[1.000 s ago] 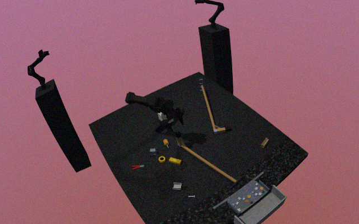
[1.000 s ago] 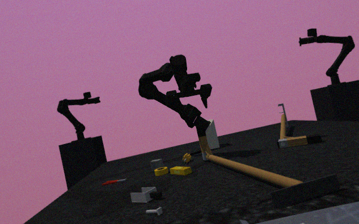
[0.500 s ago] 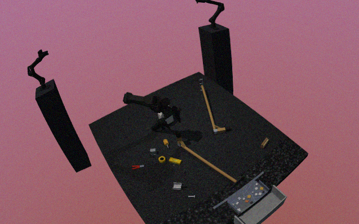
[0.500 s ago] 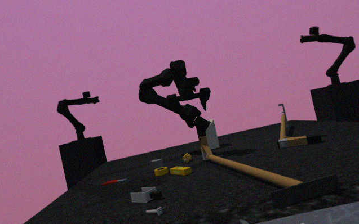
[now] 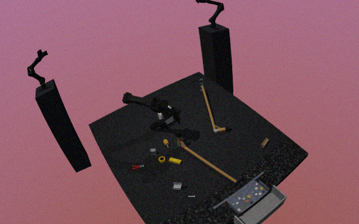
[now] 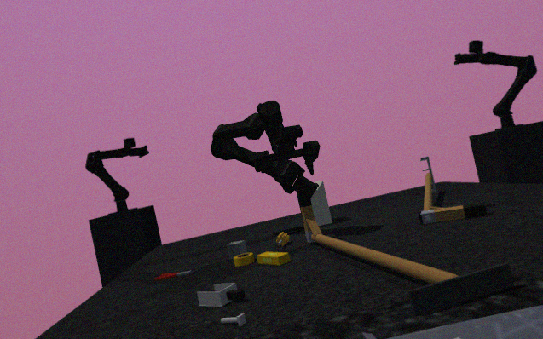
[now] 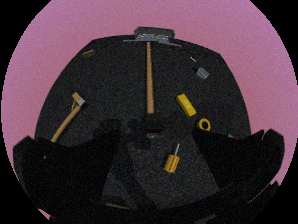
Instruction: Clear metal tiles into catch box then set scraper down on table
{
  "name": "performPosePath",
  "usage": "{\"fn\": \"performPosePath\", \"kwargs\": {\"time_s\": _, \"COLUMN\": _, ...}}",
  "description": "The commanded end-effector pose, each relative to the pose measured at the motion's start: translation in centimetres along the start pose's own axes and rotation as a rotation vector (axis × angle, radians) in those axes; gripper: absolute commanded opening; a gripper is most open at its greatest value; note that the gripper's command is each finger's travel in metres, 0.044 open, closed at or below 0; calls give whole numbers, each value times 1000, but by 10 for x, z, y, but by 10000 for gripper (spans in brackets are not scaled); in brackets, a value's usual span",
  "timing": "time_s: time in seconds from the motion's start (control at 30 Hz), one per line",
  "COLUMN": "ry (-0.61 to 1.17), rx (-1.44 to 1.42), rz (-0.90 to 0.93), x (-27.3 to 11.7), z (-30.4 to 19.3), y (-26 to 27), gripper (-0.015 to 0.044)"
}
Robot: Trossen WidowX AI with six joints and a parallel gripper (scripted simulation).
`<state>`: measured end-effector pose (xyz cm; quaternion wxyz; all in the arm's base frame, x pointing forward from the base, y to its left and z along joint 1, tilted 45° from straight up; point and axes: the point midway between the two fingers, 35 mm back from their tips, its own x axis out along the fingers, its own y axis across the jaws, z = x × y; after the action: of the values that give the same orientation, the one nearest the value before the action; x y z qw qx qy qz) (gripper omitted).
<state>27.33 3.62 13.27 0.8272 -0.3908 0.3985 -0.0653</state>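
Observation:
The long scraper (image 5: 209, 163) (image 6: 379, 256) (image 7: 149, 80) lies on the table, its wooden shaft running toward the bench plate and its dark blade (image 6: 460, 288) beside the plate's near edge. Its wooden handle (image 6: 306, 215) stands up at the other end, with a black grip. Small white, orange and dark tiles (image 5: 248, 196) are scattered on the steel bench plate (image 5: 244, 189). The grey catch box (image 5: 264, 207) (image 7: 155, 31) adjoins its far side. My gripper (image 7: 157, 132) is open and empty above the table, near the handle end; in the wrist view the grip shows between the wide-spread fingers.
A second wooden-shafted tool (image 5: 208, 107) (image 6: 428, 192) with a hooked end lies to the right. A yellow block (image 5: 175, 160) (image 7: 186, 105), yellow ring (image 5: 162, 159), orange-handled tool (image 5: 165, 142) (image 7: 172, 163), red pliers (image 5: 137, 166) and grey bracket (image 5: 177, 186) lie left of the shaft.

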Motion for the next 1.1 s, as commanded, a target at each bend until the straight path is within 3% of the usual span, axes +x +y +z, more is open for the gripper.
{"fn": "performPosePath", "kwargs": {"time_s": 0.0, "ry": 3, "rx": -6, "rz": 2, "x": 9, "z": -10, "y": 1, "gripper": 440}}
{"fn": "performPosePath", "kwargs": {"time_s": 1.07, "ry": 4, "rx": -4, "rz": 3, "x": 57, "z": -16, "y": 0, "gripper": 440}}
